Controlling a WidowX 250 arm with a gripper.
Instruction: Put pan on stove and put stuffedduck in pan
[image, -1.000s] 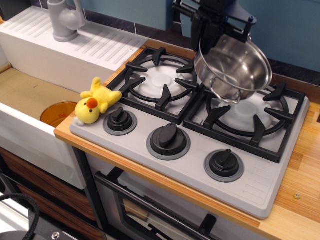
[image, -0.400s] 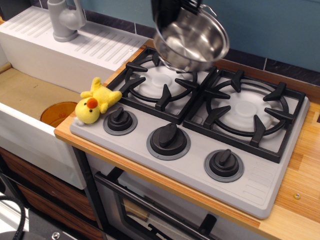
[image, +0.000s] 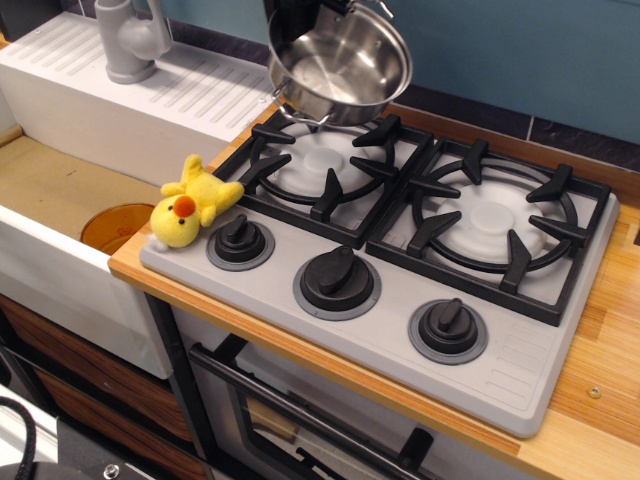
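In the one view, the dark gripper (image: 300, 18) at the top edge carries the round shiny steel pan (image: 340, 68), tilted, above the left burner of the grey toy stove (image: 400, 300). I cannot see how its fingers close on the rim. I'd level the pan and lower it centred on the grate. The small yellow plush stuffedduck (image: 194, 200) lies at the stove's left edge. No writing is readable.

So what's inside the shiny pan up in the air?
The pan looks empty: only its shiny bottom shows. The near wall hides a little strip. The stuffedduck lies beside the left knob.
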